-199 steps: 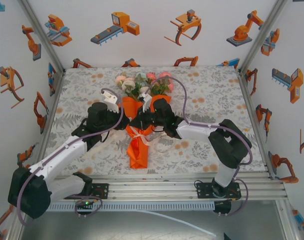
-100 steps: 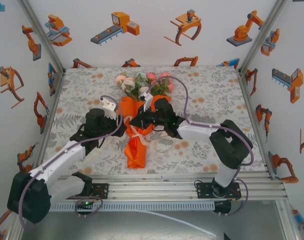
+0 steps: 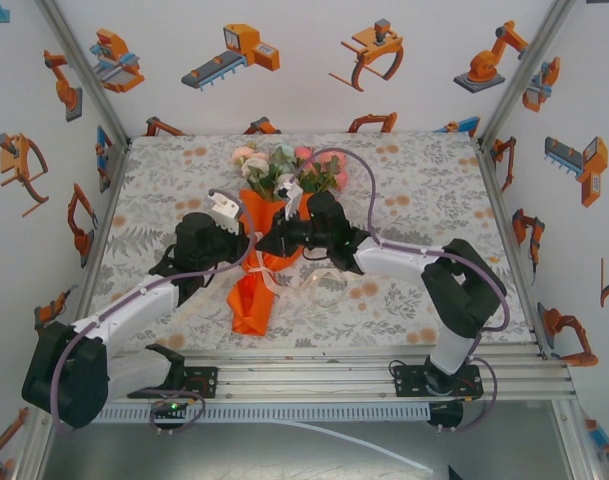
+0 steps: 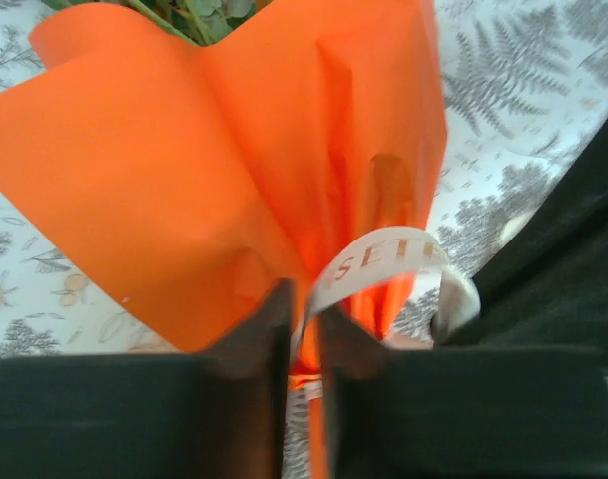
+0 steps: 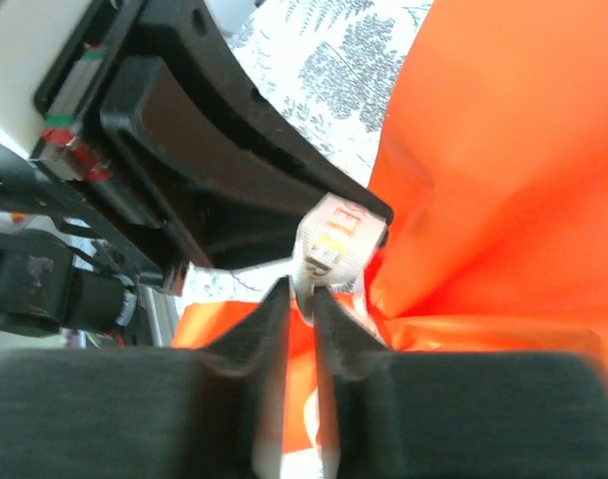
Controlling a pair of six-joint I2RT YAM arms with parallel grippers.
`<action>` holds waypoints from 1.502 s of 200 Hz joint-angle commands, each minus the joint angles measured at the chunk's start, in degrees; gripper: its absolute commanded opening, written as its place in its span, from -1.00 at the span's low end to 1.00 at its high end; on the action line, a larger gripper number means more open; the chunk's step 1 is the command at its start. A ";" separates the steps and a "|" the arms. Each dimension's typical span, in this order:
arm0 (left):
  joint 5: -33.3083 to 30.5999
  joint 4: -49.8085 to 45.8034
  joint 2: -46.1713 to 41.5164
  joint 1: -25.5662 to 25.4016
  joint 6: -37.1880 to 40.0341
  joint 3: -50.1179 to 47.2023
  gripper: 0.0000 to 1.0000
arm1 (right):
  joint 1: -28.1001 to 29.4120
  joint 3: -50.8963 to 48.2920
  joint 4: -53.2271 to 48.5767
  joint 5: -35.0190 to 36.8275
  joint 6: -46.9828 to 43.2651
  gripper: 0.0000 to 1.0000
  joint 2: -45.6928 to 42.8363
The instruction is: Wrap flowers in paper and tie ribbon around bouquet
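The bouquet [image 3: 250, 292] lies mid-table, its orange paper [image 4: 184, 160] cone pointing near-left and the flowers [image 3: 284, 166] at the far end. The cream ribbon [image 3: 268, 268] is wound round the cone's waist. My left gripper [image 4: 304, 299] is at the waist from the left, shut on a lettered loop of ribbon [image 4: 383, 257]. My right gripper [image 5: 301, 289] meets it from the right, its jaws nearly together with a fold of ribbon [image 5: 335, 239] between the tips. In the top view the left gripper [image 3: 246, 240] and right gripper [image 3: 275, 240] almost touch. The stems are hidden in the paper [image 5: 503, 150].
A loose tail of ribbon [image 3: 319, 280] curls on the leaf-print tablecloth [image 3: 424, 190] right of the cone. The left arm's black gripper body [image 5: 214, 150] looms close in the right wrist view. Printed walls enclose the table on three sides.
The left gripper has moved in to the cone's waist and closed on the ribbon. The cone's narrow end has swung left. The right gripper's jaws have eased slightly apart.
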 commanded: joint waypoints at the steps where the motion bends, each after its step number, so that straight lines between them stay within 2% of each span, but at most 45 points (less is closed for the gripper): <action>1: 1.44 2.54 -1.24 0.28 -0.52 0.58 -1.00 | -0.16 2.57 -7.51 3.31 -1.55 -0.25 -3.19; 12: 1.08 2.68 -1.43 0.30 -1.14 0.13 -1.00 | -0.16 1.04 -11.98 7.43 -4.04 -0.04 -6.67; 34: 0.28 4.10 -1.80 0.77 -2.68 -1.28 -1.00 | -0.32 -6.45 -16.52 14.68 -10.94 0.15 -15.00; 46: 0.26 4.55 -2.45 1.08 -3.47 -1.82 -1.00 | -0.64 -10.82 -19.73 22.15 -12.74 0.38 -18.64; 61: 0.29 4.54 -3.53 1.38 -4.08 -2.26 -1.00 | -2.18 -11.74 -29.42 34.13 -6.59 0.45 -20.62; 77: 0.26 4.01 -4.18 1.60 -4.54 -2.20 -1.00 | -3.32 -7.20 -46.33 43.65 7.88 0.36 -19.66; 88: 0.52 3.49 -4.36 1.66 -4.60 -2.04 -1.00 | -2.82 -4.17 -53.00 41.90 14.98 0.22 -17.91; 102: 0.99 3.43 -4.30 1.68 -4.68 -1.82 -1.00 | -0.02 -2.33 -56.25 42.57 22.00 0.20 -15.59; 115: 1.09 2.52 -3.85 1.70 -4.60 -1.32 -1.00 | 1.57 -0.95 -58.49 46.70 25.37 0.23 -13.32; 141: 1.93 3.11 -3.92 1.62 -5.52 -1.37 -1.00 | 1.06 0.42 -61.57 54.12 27.10 0.37 -8.84; 170: 2.77 3.60 -3.50 1.61 -5.66 -1.38 -1.00 | -0.07 -0.95 -55.49 45.72 32.49 0.46 -7.77; 174: 2.77 3.73 -3.33 1.56 -5.57 -1.42 -1.00 | -0.08 -1.47 -54.23 44.85 33.95 0.54 -7.73; 199: 3.66 4.60 -2.14 1.53 -5.95 -1.50 -1.00 | -0.08 -1.71 -52.60 45.38 42.35 0.60 -6.08; 232: 4.01 5.77 -1.72 1.57 -5.86 -1.31 -1.00 | 0.24 1.11 -57.74 47.17 49.92 0.45 -2.17; 249: 3.90 5.80 -1.70 1.58 -5.40 -1.12 -1.00 | 0.36 2.01 -59.85 47.76 50.73 0.39 -1.14; 261: 3.71 5.92 -1.57 1.62 -5.47 -1.11 -1.00 | 0.37 1.46 -59.09 47.81 50.88 0.22 -1.28; 280: 3.75 6.34 -1.36 1.62 -5.75 -1.20 -1.00 | 0.36 1.42 -59.40 49.51 50.70 -0.21 -2.07; 289: 4.09 6.63 -1.31 1.55 -5.91 -1.25 -1.00 | 0.37 1.98 -60.01 50.26 49.98 -0.30 -2.52; 300: 4.49 6.64 -1.44 1.60 -6.08 -1.33 -1.00 | 0.34 3.15 -61.44 51.10 48.54 -0.32 -2.86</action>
